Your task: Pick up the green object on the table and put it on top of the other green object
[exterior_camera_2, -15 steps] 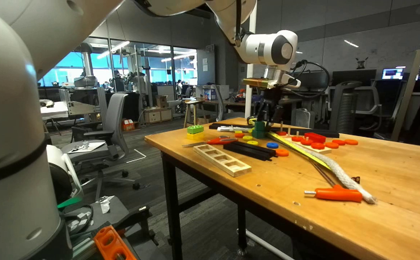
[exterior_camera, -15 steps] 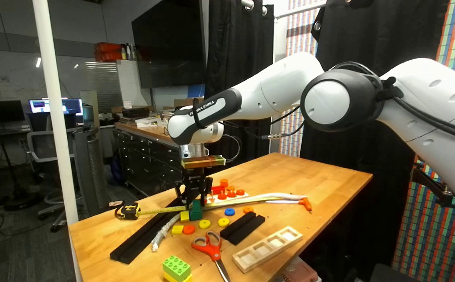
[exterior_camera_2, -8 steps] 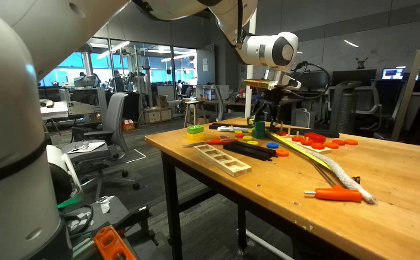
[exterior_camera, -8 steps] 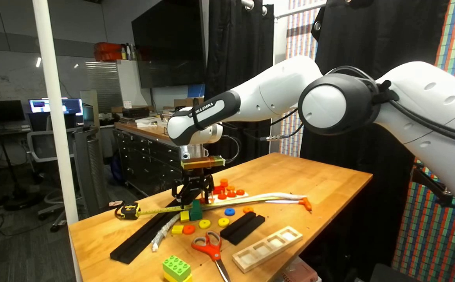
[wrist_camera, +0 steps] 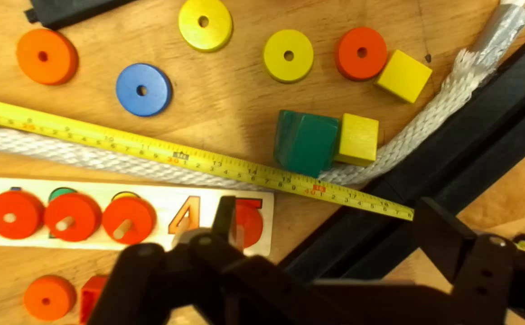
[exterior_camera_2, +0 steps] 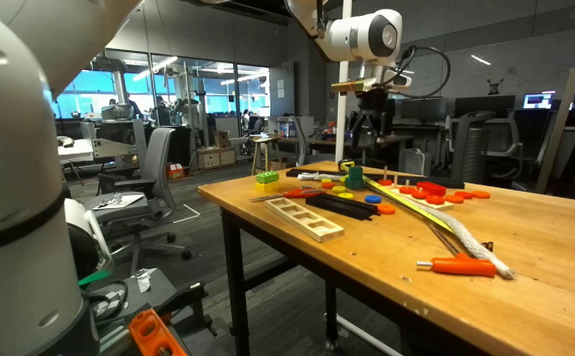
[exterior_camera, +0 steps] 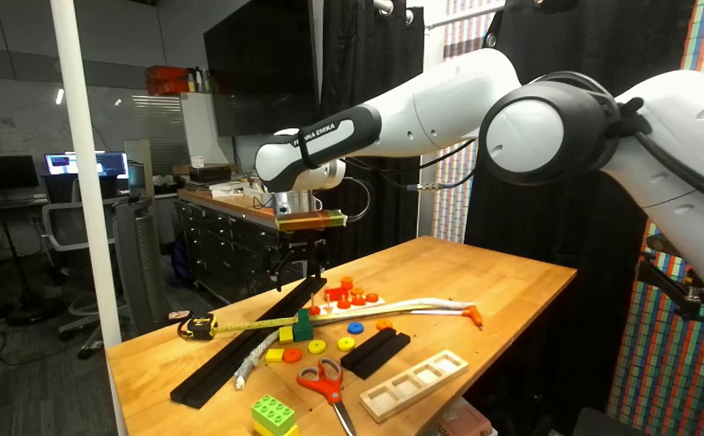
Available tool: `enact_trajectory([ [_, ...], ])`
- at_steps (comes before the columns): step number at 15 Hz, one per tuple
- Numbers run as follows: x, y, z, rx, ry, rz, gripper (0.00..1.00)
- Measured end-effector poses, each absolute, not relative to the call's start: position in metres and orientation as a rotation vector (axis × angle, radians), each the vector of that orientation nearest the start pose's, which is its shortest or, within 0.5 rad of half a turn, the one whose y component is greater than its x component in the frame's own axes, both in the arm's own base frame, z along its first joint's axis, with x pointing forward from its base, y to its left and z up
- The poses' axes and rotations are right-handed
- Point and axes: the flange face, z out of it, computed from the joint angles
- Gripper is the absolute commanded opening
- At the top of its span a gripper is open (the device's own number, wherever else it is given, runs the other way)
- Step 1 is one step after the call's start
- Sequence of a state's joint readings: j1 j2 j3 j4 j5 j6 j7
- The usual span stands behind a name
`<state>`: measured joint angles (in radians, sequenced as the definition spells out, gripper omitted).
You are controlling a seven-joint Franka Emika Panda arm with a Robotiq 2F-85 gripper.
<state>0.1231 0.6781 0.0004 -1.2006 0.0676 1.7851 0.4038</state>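
Two dark green blocks are stacked, the upper green block point(exterior_camera_2: 355, 172) resting on the lower green block point(exterior_camera_2: 354, 184), in both exterior views. From above, the wrist view shows the green stack point(wrist_camera: 310, 142) beside a yellow cube point(wrist_camera: 358, 140), its upper block covering most of the lower one. My gripper point(exterior_camera: 300, 280) hangs well above the tabletop, beyond and higher than the stack and touching neither block. Its fingers point(wrist_camera: 224, 219) stand wide apart in the wrist view with nothing held between them. The tape, a black rail and one end of a peg board lie below that gap.
A tape measure point(exterior_camera: 202, 327) has its blade stretched past the stack, along a white rope point(wrist_camera: 63, 155). A black rail point(wrist_camera: 470, 131), a peg board point(wrist_camera: 163, 180), scissors point(exterior_camera: 326, 384), a wooden tray point(exterior_camera: 414, 385) and a light green studded brick point(exterior_camera: 273, 413) on a yellow one lie around.
A second ago my gripper was down at the upper green block. Its jaws have spread and it has risen away from the stack. The blocks have stayed one on the other.
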Motion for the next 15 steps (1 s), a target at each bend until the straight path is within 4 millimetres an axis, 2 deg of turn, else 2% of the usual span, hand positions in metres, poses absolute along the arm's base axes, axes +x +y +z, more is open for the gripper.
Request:
enact_trajectory([
  [4, 0.692, 0.088, 0.443, -3.162, 0.546, 0.056, 1.00],
  [9, 0.633, 0.053, 0.507, -3.221, 0.613, -0.048, 1.00],
  [12, 0.597, 0.019, 0.531, -3.193, 0.672, -0.116, 1.00],
  [15, 0.556, -0.026, 0.537, -3.165, 0.706, -0.138, 1.00],
])
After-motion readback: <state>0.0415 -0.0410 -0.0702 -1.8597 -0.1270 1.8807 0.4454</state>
